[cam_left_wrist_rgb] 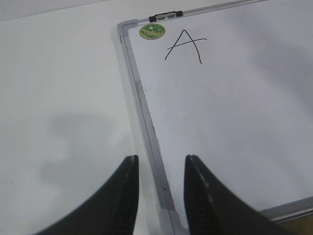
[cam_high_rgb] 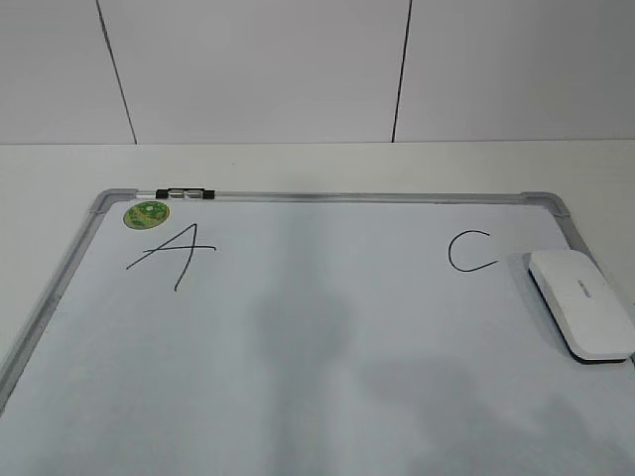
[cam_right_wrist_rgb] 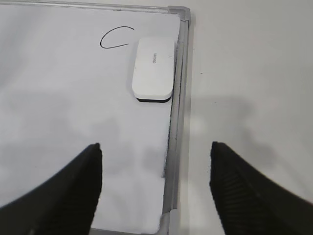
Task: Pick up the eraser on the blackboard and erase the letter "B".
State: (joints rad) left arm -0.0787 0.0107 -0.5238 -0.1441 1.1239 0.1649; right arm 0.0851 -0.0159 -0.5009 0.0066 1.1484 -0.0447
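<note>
The white eraser lies on the whiteboard at its right edge, just right of the letter "C"; it also shows in the right wrist view. No letter "B" shows anywhere; the board between "A" and "C" is blank. My right gripper is open and empty, hovering over the board's near right frame, well short of the eraser. My left gripper is open and empty over the board's near left frame. Neither gripper shows in the exterior view.
A round green sticker and a small black-and-silver clip sit at the board's far left corner. The board lies on a white table with a white panelled wall behind. Bare table flanks the board on both sides.
</note>
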